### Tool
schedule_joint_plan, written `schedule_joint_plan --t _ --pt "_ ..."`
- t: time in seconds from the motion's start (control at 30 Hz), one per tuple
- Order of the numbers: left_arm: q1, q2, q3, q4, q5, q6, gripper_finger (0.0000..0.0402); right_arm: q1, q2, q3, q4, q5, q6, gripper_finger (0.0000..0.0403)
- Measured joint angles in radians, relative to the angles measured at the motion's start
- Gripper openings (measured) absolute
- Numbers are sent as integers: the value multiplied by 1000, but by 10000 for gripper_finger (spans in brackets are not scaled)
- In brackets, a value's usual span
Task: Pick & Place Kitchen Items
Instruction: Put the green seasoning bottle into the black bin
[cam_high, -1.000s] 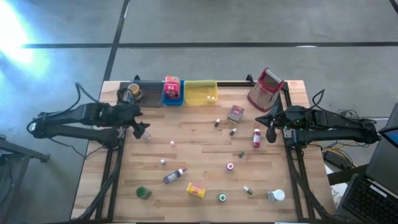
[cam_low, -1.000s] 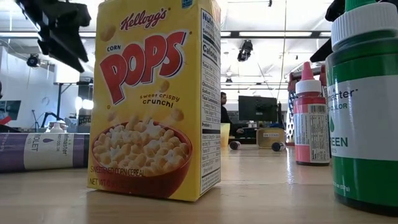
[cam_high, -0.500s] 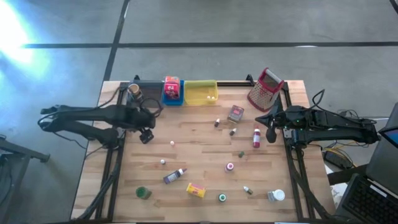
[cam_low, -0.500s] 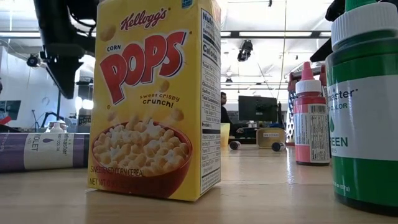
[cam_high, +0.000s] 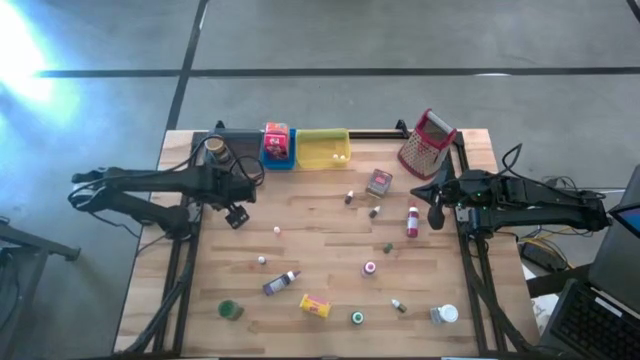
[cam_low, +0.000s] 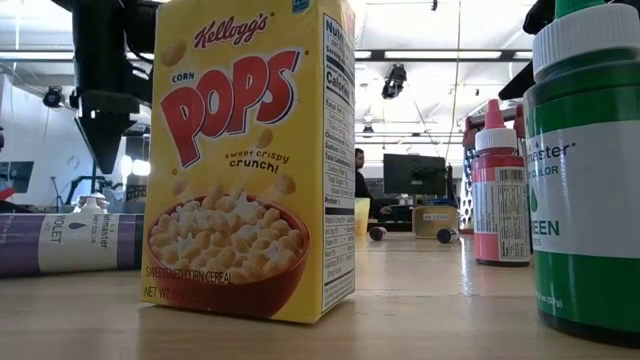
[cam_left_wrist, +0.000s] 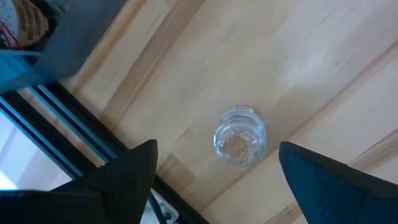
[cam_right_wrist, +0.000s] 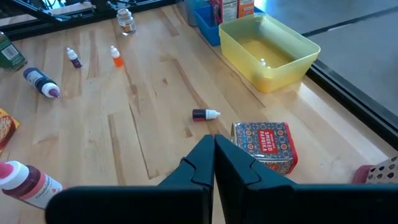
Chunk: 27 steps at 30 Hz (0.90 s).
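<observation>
A small clear glass jar (cam_left_wrist: 240, 135) stands upright on the wooden table (cam_high: 320, 240) near its left edge. My left gripper (cam_left_wrist: 216, 149) hangs above it, pointing down and open, one finger on either side of the jar and clear of it. It shows in the high view as the left gripper (cam_high: 237, 213) and in the low view as a dark shape (cam_low: 104, 140). My right gripper (cam_right_wrist: 214, 152) waits shut at the table's right side, in the high view as (cam_high: 437, 214). Other kitchen items lie scattered: a yellow cereal box (cam_low: 250, 160), a red bottle (cam_high: 412, 222), a patterned tin (cam_right_wrist: 264, 144).
Grey (cam_high: 240, 150), blue (cam_high: 278, 158) and yellow (cam_high: 323, 148) trays line the far edge, with a red box in the blue one. A metal grater (cam_high: 427, 143) stands at the far right. A purple bottle (cam_high: 281, 283), a green bottle (cam_high: 230, 310) and a white jar (cam_high: 445, 314) lie toward the near edge.
My left gripper has come down and gone a little toward the table's right, tipping from a slant until it points almost straight down over the small jar. Its fingers have stayed open. The right arm has kept still.
</observation>
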Motion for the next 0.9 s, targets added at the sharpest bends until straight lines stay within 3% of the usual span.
schedule_joint_plan --t 0.4,0.73,0.9 --pt "118 -3 -73 42 64 90 339 0 -1 0 0 0 0 8" --pt "126 -4 -107 50 221 178 339 0 -1 0 0 0 0 8" --pt "125 -10 -98 32 226 251 339 1 0 0 0 0 0 8"
